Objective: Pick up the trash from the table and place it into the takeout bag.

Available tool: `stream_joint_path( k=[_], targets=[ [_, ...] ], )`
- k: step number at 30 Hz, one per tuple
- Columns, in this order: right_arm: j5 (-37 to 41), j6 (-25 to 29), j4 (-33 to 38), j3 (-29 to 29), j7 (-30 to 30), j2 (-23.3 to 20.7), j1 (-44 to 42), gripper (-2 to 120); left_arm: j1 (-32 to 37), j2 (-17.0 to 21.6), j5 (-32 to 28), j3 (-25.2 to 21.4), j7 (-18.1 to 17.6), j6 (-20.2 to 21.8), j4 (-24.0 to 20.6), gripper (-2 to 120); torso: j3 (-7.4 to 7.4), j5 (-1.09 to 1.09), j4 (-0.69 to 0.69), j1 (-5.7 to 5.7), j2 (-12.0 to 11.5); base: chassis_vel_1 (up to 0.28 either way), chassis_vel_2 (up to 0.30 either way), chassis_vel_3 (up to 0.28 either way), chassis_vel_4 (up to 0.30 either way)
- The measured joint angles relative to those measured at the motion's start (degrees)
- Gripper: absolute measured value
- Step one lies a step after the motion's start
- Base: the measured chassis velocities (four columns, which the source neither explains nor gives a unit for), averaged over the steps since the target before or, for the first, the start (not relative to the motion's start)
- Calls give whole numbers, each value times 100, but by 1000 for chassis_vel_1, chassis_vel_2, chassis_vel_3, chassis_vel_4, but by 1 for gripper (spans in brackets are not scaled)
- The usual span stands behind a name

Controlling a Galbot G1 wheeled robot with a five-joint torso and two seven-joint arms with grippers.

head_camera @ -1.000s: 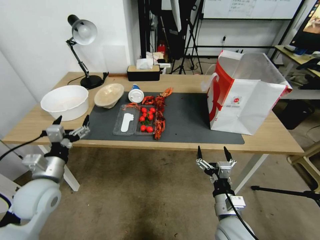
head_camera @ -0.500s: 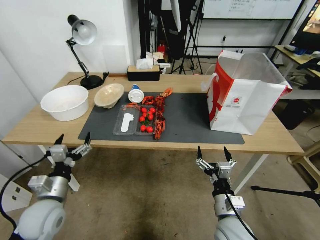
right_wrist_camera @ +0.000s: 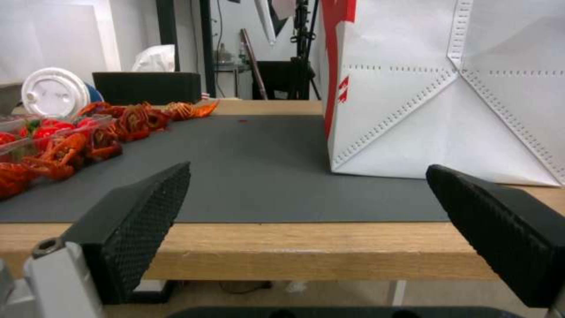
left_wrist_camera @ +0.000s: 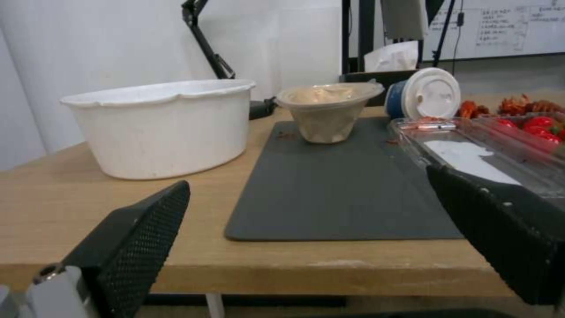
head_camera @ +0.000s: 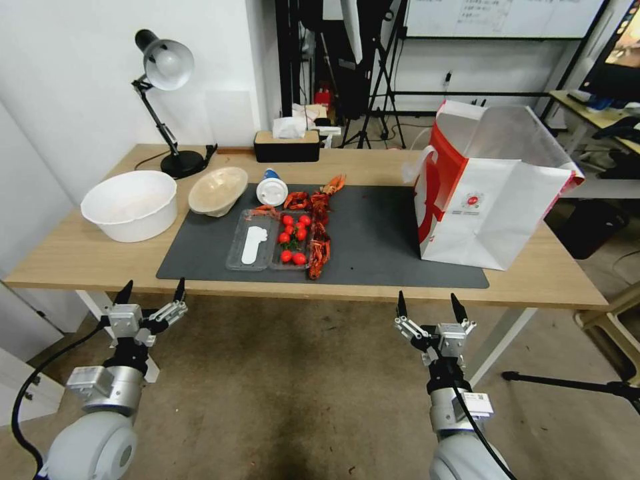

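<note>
Waiting in front of the table (head_camera: 87, 257) edge, both claws empty, nothing picked up yet.

Left gripper (head_camera: 151, 292) at 8 o'clock and right gripper (head_camera: 427, 301) at 5 o'clock hang in front of the near edge w/ jaws spread wide, holding nothing. Trash sits centre-left on the dark mat (head_camera: 380, 233): beige bowl (head_camera: 217, 190) and white-lidded cup (head_camera: 271, 189) at 11 o'clock, clear tray (head_camera: 270, 248) w/ tomatoes and red shell scraps (head_camera: 319, 230) near 12. Takeout bag (head_camera: 490, 200) stands upright at 2 o'clock, mouth open, well apart from the trash. Prob. best approach: move a claw forward over the table first, come down over one item, grip across its narrow part, then lower it into the bag w/o knocking the rim.
</note>
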Motion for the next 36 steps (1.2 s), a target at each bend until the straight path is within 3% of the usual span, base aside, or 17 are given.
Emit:
stream_joint_path(
  k=[8, 19, 30, 33, 36],
  targets=[
    [-14, 9, -6, 0, 0, 6, -20, 100, -103, 96, 20, 107, 55, -20, 54, 100, 0, 0, 0, 0, 0, 0, 0, 0, 0],
    [-22, 8, 61, 49, 15, -14, -52, 100, -1049, 587, 29, 654, 132, 386, 284, 100, 0, 0, 0, 0, 0, 0, 0, 0, 0],
    [-29, -9, 106, 56, 18, -15, -64, 100, -1568, 936, 8, 932, 283, 461, 488, 100, 0, 0, -1, 1, 0, 0, 0, 0, 0],
    [-30, -18, 121, 60, 19, -14, -57, 100, -1828, 1114, 8, 1065, 389, 467, 645, 100, 0, 0, 1, 0, 0, 0, 0, 0, 0],
    [-32, -36, 137, 63, 21, -8, -43, 100, -2404, 1455, 136, 1436, 577, 418, 1075, 100, 0, -2, -1, 0, 0, 0, 0, 0, 0]
  ],
)
